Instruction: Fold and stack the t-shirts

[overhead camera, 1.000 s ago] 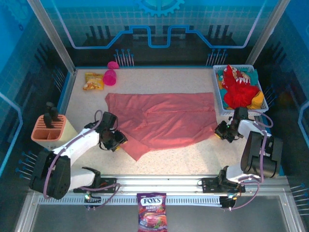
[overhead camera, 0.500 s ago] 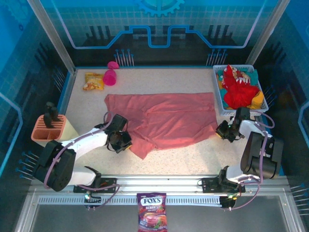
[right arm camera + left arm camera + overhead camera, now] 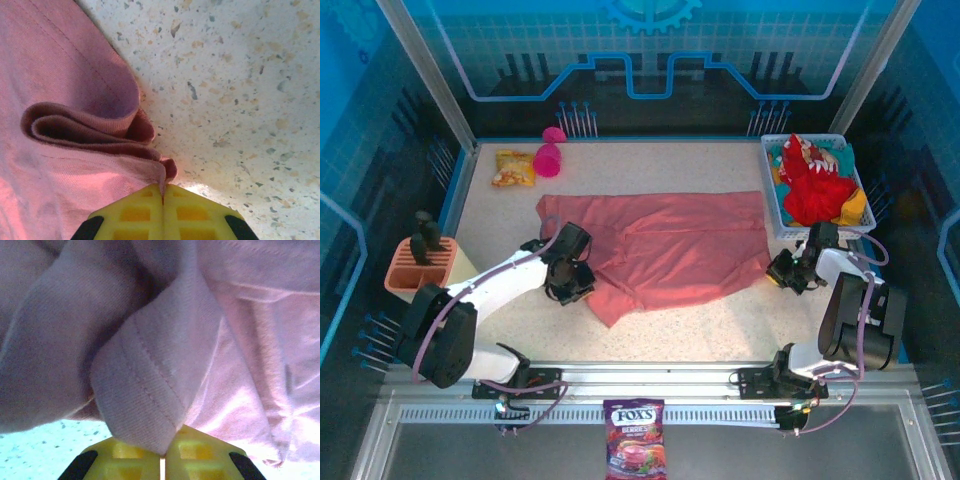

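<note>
Nearest me, well to the near left of the white basket, a purple sweet bag lies on the rail below the surface. Past it, the salmon-pink t-shirt lies spread on the surface, its long axis running left to right, straight towards the basket's near end. I cannot tell which end is the collar.

My right jaws are closed on the shirt's near corner just beside the basket, a rolled hem pinched between the yellow pads. My left jaws, at the shirt's end far from the basket, are closed on a stitched fold of the same cloth. A second ago they sat nearer me and further from the basket. They have since dragged that edge inward, so the pointed near flap is shorter and more bunched. My right jaws have not moved.

From the left wrist, cloth hides whatever is beneath it.

Inside the basket, the red t-shirt lies crumpled over other cloth. Far left of the basket stand a magenta goblet and a snack packet.
</note>
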`<state>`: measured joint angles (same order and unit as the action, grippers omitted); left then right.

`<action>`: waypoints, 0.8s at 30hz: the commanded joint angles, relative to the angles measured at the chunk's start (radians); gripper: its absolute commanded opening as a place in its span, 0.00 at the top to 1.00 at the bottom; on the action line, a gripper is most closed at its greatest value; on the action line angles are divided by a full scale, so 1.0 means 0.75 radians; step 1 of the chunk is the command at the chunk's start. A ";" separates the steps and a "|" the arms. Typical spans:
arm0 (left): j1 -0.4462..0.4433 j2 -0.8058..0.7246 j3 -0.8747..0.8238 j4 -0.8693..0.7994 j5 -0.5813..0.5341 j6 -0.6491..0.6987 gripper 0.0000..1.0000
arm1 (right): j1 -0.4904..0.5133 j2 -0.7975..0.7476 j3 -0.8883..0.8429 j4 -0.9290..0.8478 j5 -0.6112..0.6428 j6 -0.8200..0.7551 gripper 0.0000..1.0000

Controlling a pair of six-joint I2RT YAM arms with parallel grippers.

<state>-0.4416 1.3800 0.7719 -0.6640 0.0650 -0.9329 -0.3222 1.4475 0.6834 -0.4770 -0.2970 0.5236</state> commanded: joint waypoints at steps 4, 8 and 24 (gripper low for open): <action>0.018 -0.065 -0.018 -0.195 -0.049 0.100 0.92 | -0.022 -0.012 0.021 -0.067 -0.001 -0.050 0.84; 0.100 -0.130 -0.024 -0.225 -0.019 0.148 0.94 | -0.022 -0.032 0.007 -0.063 0.006 -0.048 0.64; 0.139 -0.210 0.035 -0.245 0.079 0.158 0.87 | -0.016 -0.013 -0.046 -0.035 -0.007 -0.054 0.76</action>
<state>-0.3447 1.2541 0.7773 -0.8177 0.0914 -0.8200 -0.3222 1.4418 0.6674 -0.4923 -0.2928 0.4961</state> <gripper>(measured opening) 0.130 0.239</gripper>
